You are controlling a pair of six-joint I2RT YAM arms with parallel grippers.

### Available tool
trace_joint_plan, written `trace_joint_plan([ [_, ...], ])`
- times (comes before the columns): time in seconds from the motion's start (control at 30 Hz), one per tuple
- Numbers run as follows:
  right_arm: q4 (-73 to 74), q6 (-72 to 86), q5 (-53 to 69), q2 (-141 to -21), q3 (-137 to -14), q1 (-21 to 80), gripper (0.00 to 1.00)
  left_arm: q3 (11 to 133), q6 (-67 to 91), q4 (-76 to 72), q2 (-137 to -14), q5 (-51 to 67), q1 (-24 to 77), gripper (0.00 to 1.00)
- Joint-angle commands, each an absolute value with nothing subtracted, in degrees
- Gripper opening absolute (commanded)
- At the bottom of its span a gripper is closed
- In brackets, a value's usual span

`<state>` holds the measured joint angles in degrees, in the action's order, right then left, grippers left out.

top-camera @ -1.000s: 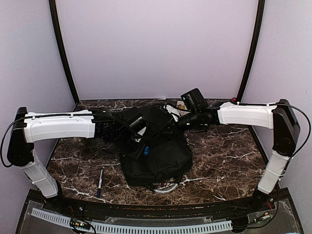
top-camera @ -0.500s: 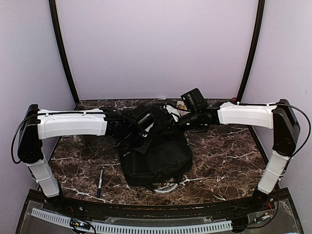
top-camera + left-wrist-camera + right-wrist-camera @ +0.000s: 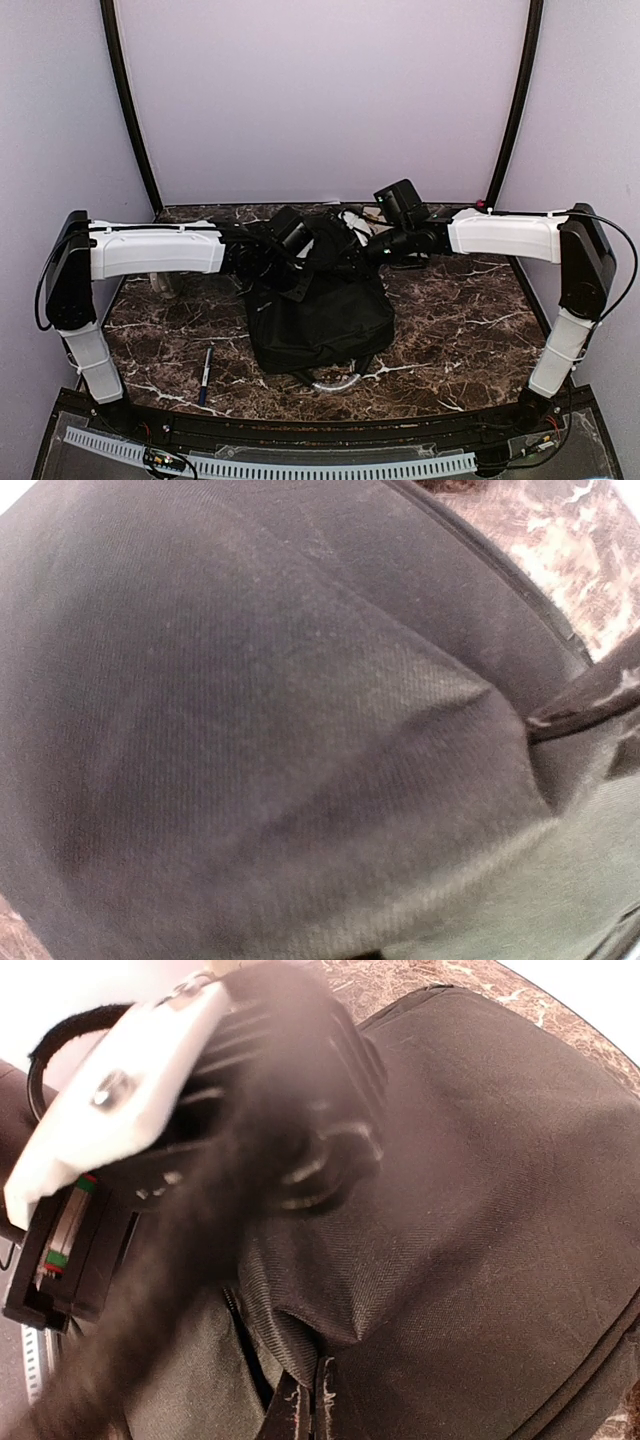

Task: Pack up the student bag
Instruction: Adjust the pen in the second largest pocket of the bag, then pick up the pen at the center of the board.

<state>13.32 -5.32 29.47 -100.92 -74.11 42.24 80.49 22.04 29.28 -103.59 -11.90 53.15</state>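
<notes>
The student bag [image 3: 325,315], big, black and soft, lies in the middle of the marble table. Its fabric fills the left wrist view [image 3: 280,730]. My right gripper [image 3: 315,1410] is shut on a raised fold of the bag's fabric beside a zipper [image 3: 235,1325], at the bag's far right corner [image 3: 365,252]. My left gripper [image 3: 297,283] is at the bag's opening, near its middle. Its fingers are hidden in both views, and I cannot see anything held in it. The right gripper's fingers [image 3: 585,695] show at the edge of the left wrist view.
A pen [image 3: 205,372] lies on the table near the front left. A pale object [image 3: 165,288] sits under the left forearm. Small light items [image 3: 362,218] lie behind the bag. A grey loop [image 3: 335,383] sticks out under the bag's near edge.
My left arm has swung toward the back and right over the bag's top. A small blue thing seen at its jaws a second ago no longer shows. The right arm holds still.
</notes>
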Motion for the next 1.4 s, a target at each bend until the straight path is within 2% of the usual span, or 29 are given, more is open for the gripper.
trace_joint_plan([
  [0.0, 12.70, -5.36, 34.50, -97.77, -73.65, 42.98, 0.00, 76.87, 23.12, 20.38, -97.50, -11.01, 51.68, 0.13],
  [0.2, 12.71, -5.45, 34.37, -97.70, -73.58, 42.50, 0.00, 73.09, 26.23, 27.86, -89.11, -7.13, 52.55, 0.34],
  [0.4, 12.74, -5.61, 34.40, -97.82, -73.56, 42.25, 0.00, 65.46, 28.45, 32.56, -79.67, -7.07, 52.49, 0.50],
  [0.47, 12.81, -5.62, 34.53, -97.95, -73.59, 42.24, 0.00, 63.96, 29.15, 35.12, -77.16, -10.86, 52.47, 0.62],
  [0.6, 12.89, -5.61, 34.86, -98.12, -73.56, 42.19, 0.00, 60.02, 30.43, 36.86, -71.58, -22.74, 51.24, 0.97],
  [0.63, 12.92, -5.62, 34.96, -98.09, -73.56, 42.19, 0.00, 58.59, 31.27, 36.63, -69.86, -24.40, 50.64, 0.99],
  [0.73, 12.91, -5.66, 34.91, -98.09, -73.50, 42.19, 0.00, 54.81, 30.91, 35.06, -64.96, -21.22, 46.70, 0.98],
  [0.83, 13.11, -5.77, 35.11, -98.38, -73.60, 42.19, 0.00, 55.36, 33.12, 40.13, -64.96, -14.94, 42.58, 0.81],
  [1.0, 13.35, -5.96, 35.11, -98.72, -73.65, 42.19, 0.00, 57.37, 41.46, 53.86, -71.59, -8.23, 42.02, 0.64],
  [1.1, 13.53, -6.07, 35.25, -98.87, -73.83, 42.19, 0.00, 56.05, 43.62, 56.82, -73.88, -3.34, 43.06, 0.60],
  [1.27, 13.84, -6.32, 35.30, -98.88, -73.91, 42.19, 0.00, 51.66, 48.91, 57.37, -71.77, -0.79, 45.58, 0.59],
  [1.37, 13.80, -6.31, 35.55, -98.88, -73.92, 42.19, 0.00, 49.52, 52.41, 57.48, -70.24, -0.68, 48.08, 0.55],
])
